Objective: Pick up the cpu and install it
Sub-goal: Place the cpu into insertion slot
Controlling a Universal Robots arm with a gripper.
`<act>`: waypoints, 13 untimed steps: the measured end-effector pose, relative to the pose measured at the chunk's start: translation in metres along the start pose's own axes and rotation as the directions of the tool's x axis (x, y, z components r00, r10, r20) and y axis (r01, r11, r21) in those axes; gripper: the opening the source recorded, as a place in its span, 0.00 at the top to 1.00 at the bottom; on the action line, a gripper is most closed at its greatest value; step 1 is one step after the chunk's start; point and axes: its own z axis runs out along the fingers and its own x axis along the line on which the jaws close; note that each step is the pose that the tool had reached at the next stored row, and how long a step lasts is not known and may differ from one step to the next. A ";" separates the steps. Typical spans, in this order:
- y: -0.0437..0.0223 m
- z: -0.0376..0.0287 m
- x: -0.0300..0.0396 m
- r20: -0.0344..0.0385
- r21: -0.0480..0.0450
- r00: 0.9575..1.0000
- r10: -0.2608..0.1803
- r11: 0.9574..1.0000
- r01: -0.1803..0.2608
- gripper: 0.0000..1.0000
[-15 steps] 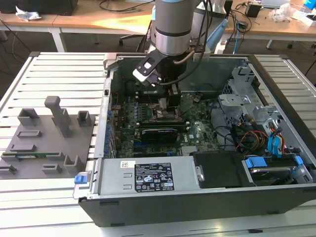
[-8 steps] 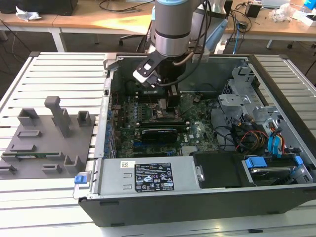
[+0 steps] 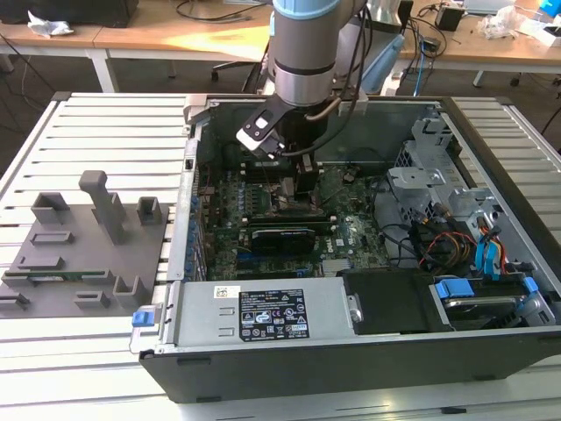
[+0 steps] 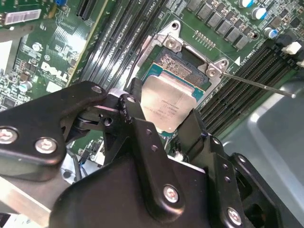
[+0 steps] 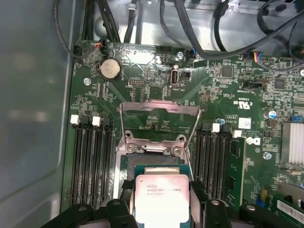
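Observation:
The cpu (image 4: 167, 103), a small square chip with a pale silvery top, sits between my two black fingers (image 4: 134, 111), and the gripper (image 4: 164, 110) is shut on its edges. In the first wrist view the cpu (image 5: 161, 195) hangs over the near part of the open socket (image 5: 151, 160). The socket's metal bracket (image 5: 159, 116) is flipped up behind it. I cannot tell whether the chip touches the socket. In the exterior view the gripper (image 3: 303, 182) reaches down into the open computer case onto the green motherboard (image 3: 355, 230).
Memory slots (image 5: 90, 161) flank the socket on both sides. A thin metal lever (image 4: 259, 86) juts out beside the socket. A long black card (image 3: 282, 237), the power supply (image 3: 263, 317), drive bays and cables (image 3: 456, 246) fill the case. A grey fixture plate (image 3: 79, 250) lies at the exterior view's left.

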 end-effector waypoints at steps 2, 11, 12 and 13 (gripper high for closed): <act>0.0009 0.0032 0.0002 0.000 0.001 1.000 0.000 1.000 0.000 0.45; 0.0013 0.0055 0.0002 0.001 0.001 1.000 0.018 1.000 -0.018 0.45; 0.0013 0.0057 0.0002 0.001 0.001 1.000 0.024 1.000 -0.024 0.45; 0.0013 0.0062 0.0003 0.001 0.001 0.999 0.034 0.999 -0.034 0.45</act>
